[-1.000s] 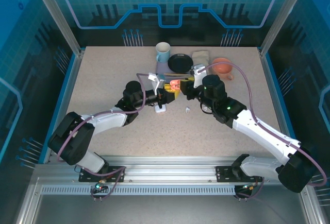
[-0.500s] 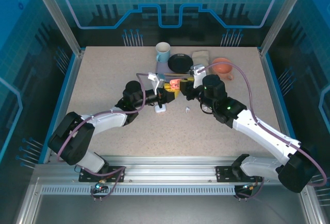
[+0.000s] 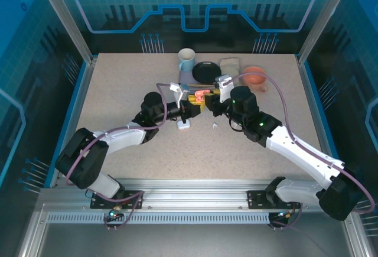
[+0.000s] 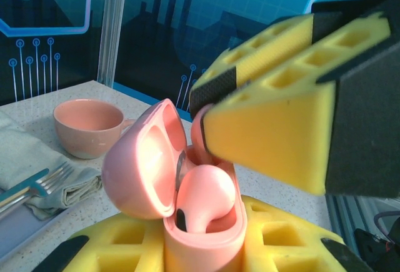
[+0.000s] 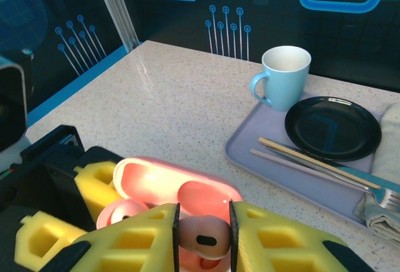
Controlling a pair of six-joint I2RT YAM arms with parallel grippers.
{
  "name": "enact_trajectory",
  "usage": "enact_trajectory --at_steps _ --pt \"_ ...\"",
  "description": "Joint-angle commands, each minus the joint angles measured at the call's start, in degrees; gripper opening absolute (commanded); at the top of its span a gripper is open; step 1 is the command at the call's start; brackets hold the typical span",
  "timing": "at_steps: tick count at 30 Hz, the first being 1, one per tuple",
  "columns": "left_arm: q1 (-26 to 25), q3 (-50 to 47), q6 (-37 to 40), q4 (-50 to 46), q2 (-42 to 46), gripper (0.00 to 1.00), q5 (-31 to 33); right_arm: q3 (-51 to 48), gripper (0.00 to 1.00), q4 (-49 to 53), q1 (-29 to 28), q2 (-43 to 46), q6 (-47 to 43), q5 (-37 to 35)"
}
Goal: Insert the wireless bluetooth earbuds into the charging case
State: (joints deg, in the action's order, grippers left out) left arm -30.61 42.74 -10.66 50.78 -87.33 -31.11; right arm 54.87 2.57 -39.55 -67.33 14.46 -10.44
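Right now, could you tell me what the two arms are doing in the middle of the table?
The left gripper holds the open pink charging case upright, with one pink earbud already seated inside. The right gripper pinches a second pink earbud just over the case's opening, not yet in. A white case and a white earbud lie on the table nearby.

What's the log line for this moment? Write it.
left gripper shut on pink case, lid open | right gripper shut on held earbud, over case | seated earbud in case
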Motion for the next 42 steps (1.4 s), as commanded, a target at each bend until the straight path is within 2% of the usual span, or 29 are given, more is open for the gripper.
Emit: enact_trajectory --at_steps 1,7,12,18,24,34,37,42 --pt "-0.41 2.88 -0.66 3.31 -0.24 0.0 1.41 1.44 0.26 2.62 -2.1 -0.83 -2.15 1.53" --pt "-0.39 2.96 -0.69 3.34 -0.39 0.0 1.34 2.07 0.3 2.79 -2.31 -1.05 -1.99 0.6" --pt "-0.35 2.97 -0.75 3.36 -0.41 0.0 1.17 4.27 0.42 3.74 -2.2 -1.09 -0.92 0.62" --pt "-0.33 2.59 -0.68 3.7 -0.3 0.0 1.23 6.87 0.5 5.14 -1.71 -0.96 0.72 1.64" --pt "-0.36 2.37 -0.74 3.89 -0.3 0.0 1.26 8.14 0.62 6.11 0.06 -0.47 3.69 3.65" --pt "-0.38 1.98 -0.79 4.59 -0.39 0.0 1.22 8.54 0.72 5.78 4.86 0.31 11.71 7.82" --pt "-0.33 1.45 -0.36 4.83 -0.3 0.0 1.06 8.59 0.73 6.21 7.52 1.55 16.7 9.23" --pt "-0.37 0.22 -0.03 5.81 -0.13 0.0 0.77 10.53 0.72 12.7 10.75 3.67 22.97 9.2"
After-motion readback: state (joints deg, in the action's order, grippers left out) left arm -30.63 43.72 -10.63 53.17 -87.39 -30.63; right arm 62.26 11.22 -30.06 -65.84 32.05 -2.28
